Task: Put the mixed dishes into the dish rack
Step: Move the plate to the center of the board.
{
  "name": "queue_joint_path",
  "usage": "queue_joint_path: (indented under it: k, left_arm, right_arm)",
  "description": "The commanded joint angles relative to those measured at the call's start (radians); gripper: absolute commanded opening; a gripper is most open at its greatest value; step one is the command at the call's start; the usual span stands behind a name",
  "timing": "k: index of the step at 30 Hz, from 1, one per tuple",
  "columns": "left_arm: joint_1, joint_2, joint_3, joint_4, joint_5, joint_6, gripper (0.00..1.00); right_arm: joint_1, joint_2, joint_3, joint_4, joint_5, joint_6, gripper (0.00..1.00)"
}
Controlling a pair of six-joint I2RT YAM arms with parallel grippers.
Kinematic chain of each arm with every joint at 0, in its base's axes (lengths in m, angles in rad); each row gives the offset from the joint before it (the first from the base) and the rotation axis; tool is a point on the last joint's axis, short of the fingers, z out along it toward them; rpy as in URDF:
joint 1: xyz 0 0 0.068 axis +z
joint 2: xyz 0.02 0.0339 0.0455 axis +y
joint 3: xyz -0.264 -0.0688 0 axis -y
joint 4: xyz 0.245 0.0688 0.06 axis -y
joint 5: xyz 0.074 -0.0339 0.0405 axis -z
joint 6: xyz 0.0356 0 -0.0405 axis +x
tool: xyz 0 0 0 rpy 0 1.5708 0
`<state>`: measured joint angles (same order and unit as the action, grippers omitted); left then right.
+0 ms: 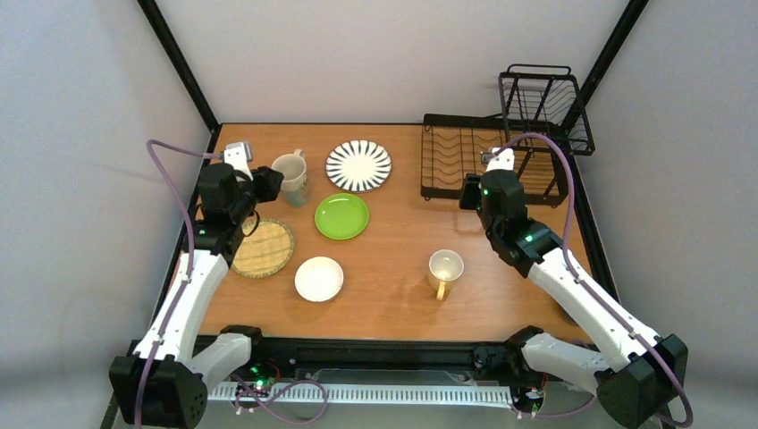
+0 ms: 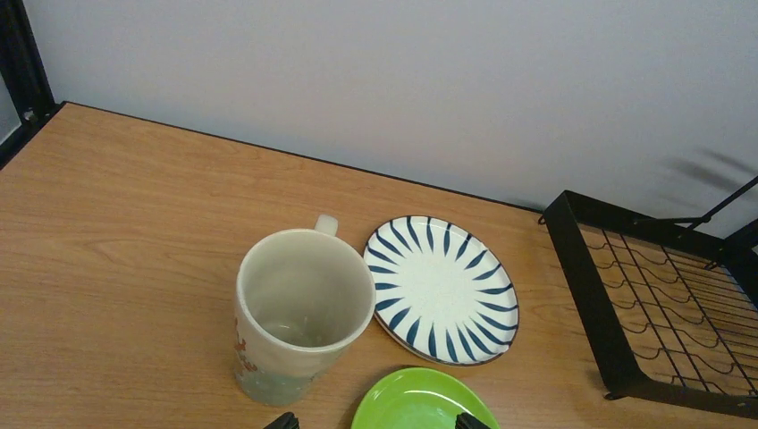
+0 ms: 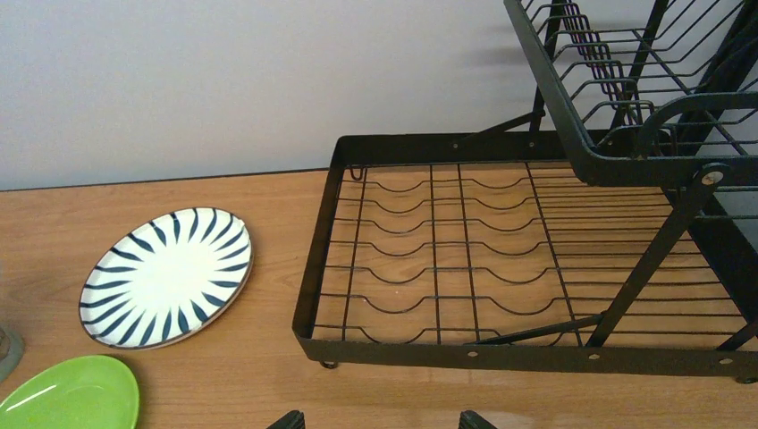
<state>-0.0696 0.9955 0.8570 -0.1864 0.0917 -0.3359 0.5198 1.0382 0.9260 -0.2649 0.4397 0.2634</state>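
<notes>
The mixed dishes lie spread over the table. A black-and-white striped plate [image 1: 358, 165] [image 2: 441, 289] [image 3: 167, 275] sits at the back. In front of it is a lime-green plate [image 1: 341, 216] [image 2: 420, 402]. A woven bamboo plate [image 1: 264, 248] and a small white dish [image 1: 319, 279] lie further forward. One pale mug [image 1: 291, 175] [image 2: 304, 313] stands upright just ahead of my open left gripper [image 1: 266, 184] [image 2: 376, 422]. A second mug [image 1: 444, 268] stands right of centre. My right gripper [image 1: 471, 192] [image 3: 381, 420] hangs open and empty before the black wire dish rack [image 1: 426, 156] [image 3: 536, 357].
The rack's taller basket section [image 1: 545, 103] [image 3: 644, 89] rises at the far right corner. Black frame posts stand at the back corners. A grey wall runs close behind the wooden table [image 1: 393, 259].
</notes>
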Motion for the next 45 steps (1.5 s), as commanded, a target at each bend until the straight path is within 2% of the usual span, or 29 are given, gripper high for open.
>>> queue_joint_path:
  k: [1, 7, 16, 25, 34, 45]
  left_arm:
    - [-0.009, -0.011, 0.002, 0.021, -0.020, 0.024, 1.00]
    - [-0.009, -0.014, 0.011, 0.025, -0.017, 0.012, 1.00]
    - [-0.010, 0.015, 0.071, -0.016, -0.008, -0.033, 1.00]
    - [-0.012, 0.050, 0.111, -0.056, 0.021, -0.077, 1.00]
    - [-0.013, 0.061, 0.096, -0.048, 0.036, -0.082, 1.00]
    - [-0.015, 0.052, 0.090, -0.028, 0.051, -0.098, 1.00]
  right_arm:
    - [0.008, -0.002, -0.017, -0.009, 0.010, 0.012, 0.99]
    - [0.008, 0.089, 0.038, -0.002, -0.066, 0.007, 0.99]
    - [0.011, 0.541, 0.422, -0.159, -0.195, 0.090, 0.99]
    - [0.014, 0.837, 0.662, -0.205, -0.294, 0.107, 0.99]
    - [0.019, 1.022, 0.836, -0.235, -0.364, 0.110, 0.99]
    - [0.021, 1.141, 0.950, -0.263, -0.375, 0.110, 0.99]
